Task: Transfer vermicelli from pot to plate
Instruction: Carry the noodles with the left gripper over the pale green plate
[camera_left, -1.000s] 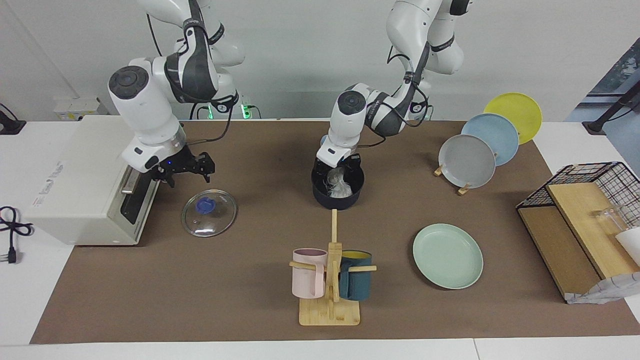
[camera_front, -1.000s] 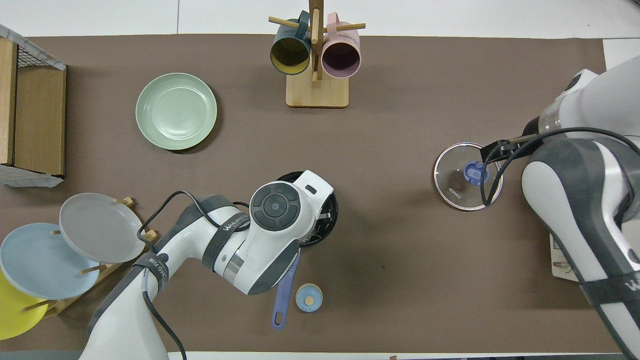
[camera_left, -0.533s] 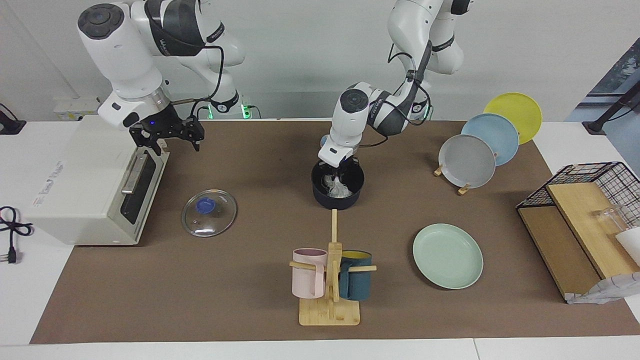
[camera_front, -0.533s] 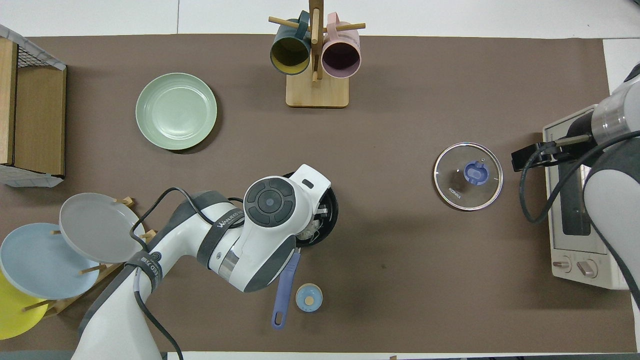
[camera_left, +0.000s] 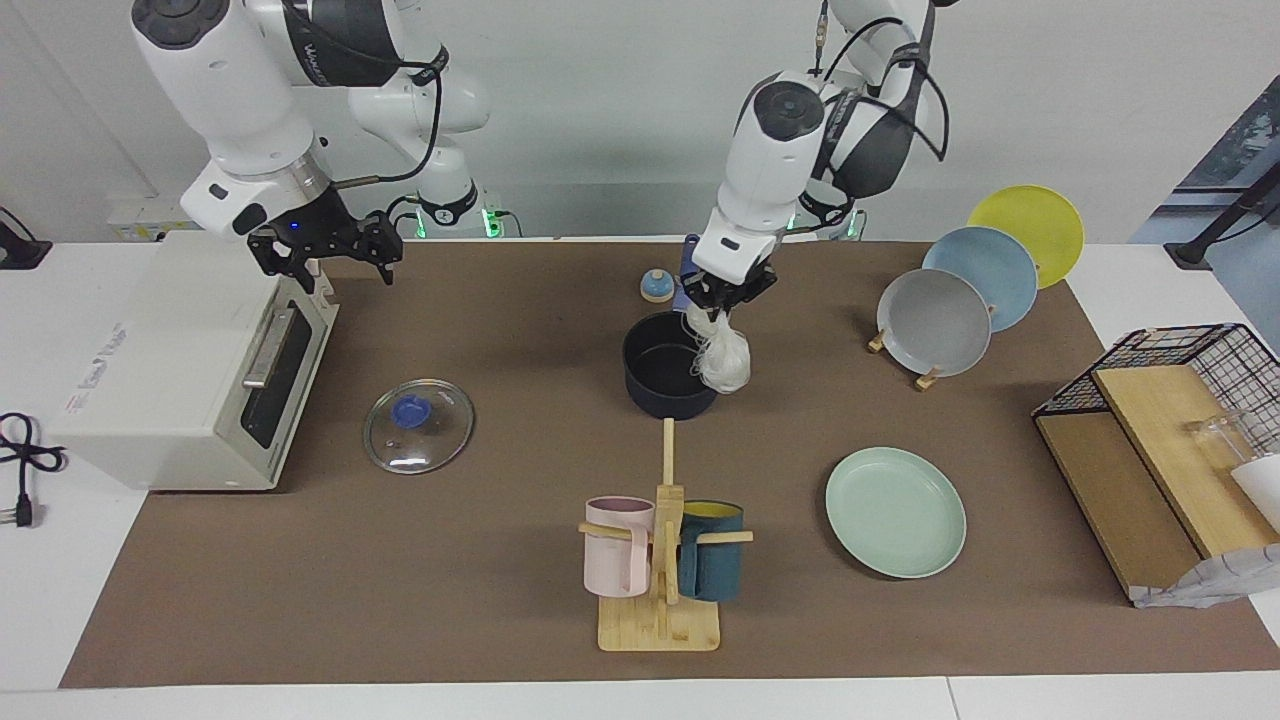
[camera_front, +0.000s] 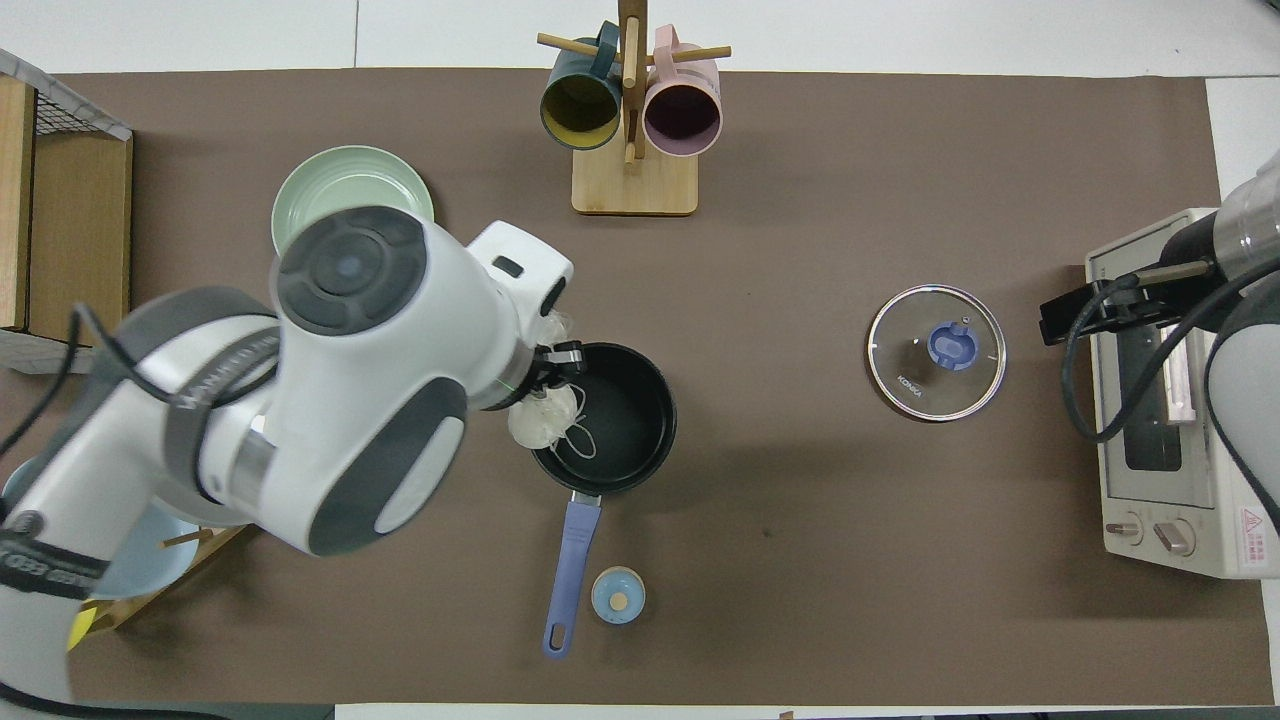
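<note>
The left gripper (camera_left: 722, 297) hangs over the rim of the pot (camera_left: 668, 379) at the side toward the left arm's end of the table, its fingers pinched on the top of the vermicelli (camera_left: 722, 360). The tangle dangles clear of the black interior, a translucent white bundle of thin glassy strands, and in the overhead view a few loose loops (camera_front: 578, 437) trail over the pot's inside. The pot is a small round navy saucepan, its long blue handle (camera_front: 567, 568) pointing toward the robots, with a small pale blue round knob (camera_front: 617, 595) just beside the handle's end.

Bare brown mat lies open between the pot and the plate (camera_left: 895, 511), a round mint-green dish with a shallow raised rim, farther from the robots and toward the left arm's end. The wooden mug rack (camera_left: 660, 560) stands beside that stretch, well apart from the plate.

The right gripper (camera_left: 322, 252) waits over the toaster oven's (camera_left: 170, 370) top edge, fingers spread and holding nothing. The glass lid (camera_left: 418, 424) lies flat near the oven.
</note>
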